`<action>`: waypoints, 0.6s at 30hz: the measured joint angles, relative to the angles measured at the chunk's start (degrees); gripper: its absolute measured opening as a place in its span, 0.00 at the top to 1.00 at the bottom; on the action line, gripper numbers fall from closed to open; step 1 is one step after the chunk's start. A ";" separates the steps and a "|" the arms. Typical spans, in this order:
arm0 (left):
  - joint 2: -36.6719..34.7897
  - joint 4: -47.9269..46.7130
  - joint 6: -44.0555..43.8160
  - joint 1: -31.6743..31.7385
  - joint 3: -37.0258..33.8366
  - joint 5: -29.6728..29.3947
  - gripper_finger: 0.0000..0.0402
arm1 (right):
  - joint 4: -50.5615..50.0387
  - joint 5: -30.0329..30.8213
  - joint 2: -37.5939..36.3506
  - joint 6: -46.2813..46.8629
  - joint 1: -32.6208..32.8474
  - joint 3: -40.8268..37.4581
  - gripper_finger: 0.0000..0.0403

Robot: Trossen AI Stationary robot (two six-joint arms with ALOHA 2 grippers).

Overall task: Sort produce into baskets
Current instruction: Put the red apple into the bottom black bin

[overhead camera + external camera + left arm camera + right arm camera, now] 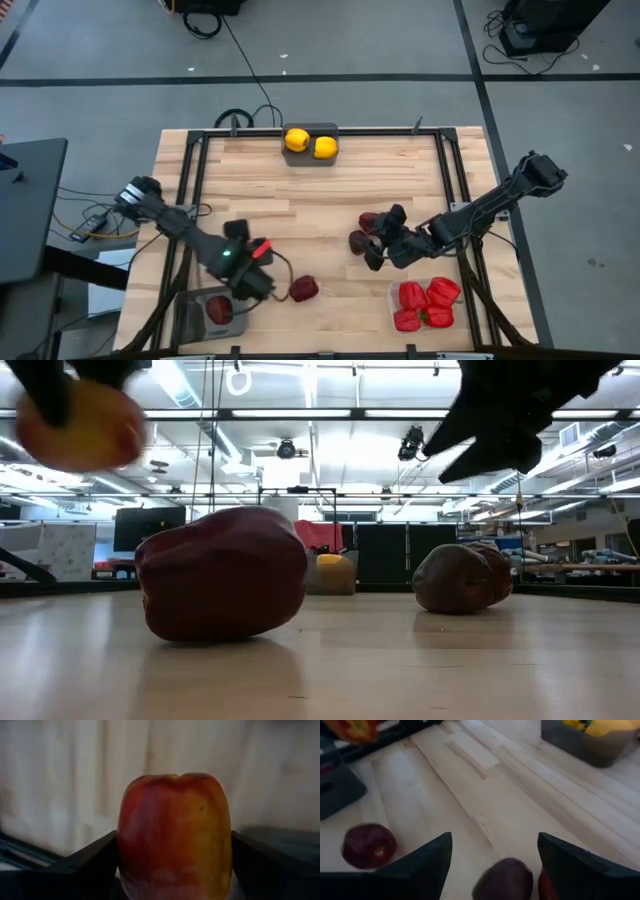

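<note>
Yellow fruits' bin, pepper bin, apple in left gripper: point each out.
yellow fruits' bin (312, 160), high view, bare front rim.
pepper bin (393, 300), high view, left wall.
apple in left gripper (175, 835), left wrist view, middle of its skin.

Look around you: grey floor with dark tape lines, cables trailing at twelve o'clock, a black desk at nine, ceiling strip lights glowing overhead.

Bright overhd striplights; soft shadows; wrist views blurry; low view glare
</note>
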 joint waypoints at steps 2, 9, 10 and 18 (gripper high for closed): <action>-1.64 -0.92 -6.02 -2.48 -0.03 4.36 0.15 | 0.29 0.00 0.00 1.96 0.01 -1.68 0.25; -3.09 -0.68 -21.98 -13.83 -0.43 19.85 0.11 | 8.77 2.69 0.00 6.64 1.99 -9.19 0.25; -2.92 -0.24 -23.67 -15.40 -0.52 19.87 0.11 | 12.16 4.60 0.00 4.97 2.91 -10.10 0.25; -2.30 13.18 -36.08 -24.07 -9.77 20.74 0.11 | 32.13 8.04 0.00 -14.89 5.97 -12.06 0.25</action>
